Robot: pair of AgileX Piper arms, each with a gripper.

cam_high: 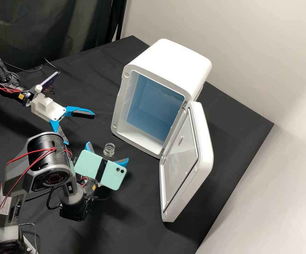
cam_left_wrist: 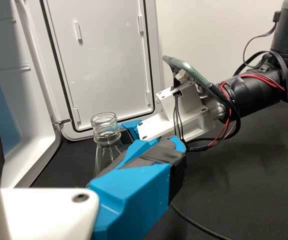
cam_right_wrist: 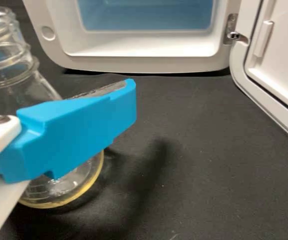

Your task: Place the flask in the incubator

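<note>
— So, where is the flask (cam_high: 109, 149) sitting?
— It is standing upright on the counter (cam_high: 131, 211), just before the open incubator (cam_high: 167, 63), between the 2 spread fingers of the right gripper (cam_high: 107, 153).
— And the left gripper (cam_high: 78, 127)?
— It is hanging apart from it, spread too, holding nothing. I'm thinking the right one should be closing gently and evenly, keeping the flask upright while lifting it inside.

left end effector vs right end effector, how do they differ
The left end effector sits back from the flask with nothing between its fingers; the right end effector has the flask between its fingers. A mint-green phone covers most of the right end effector in the high view; the left end effector's white body shows bare. Both are open, with bright blue fingers.
</note>
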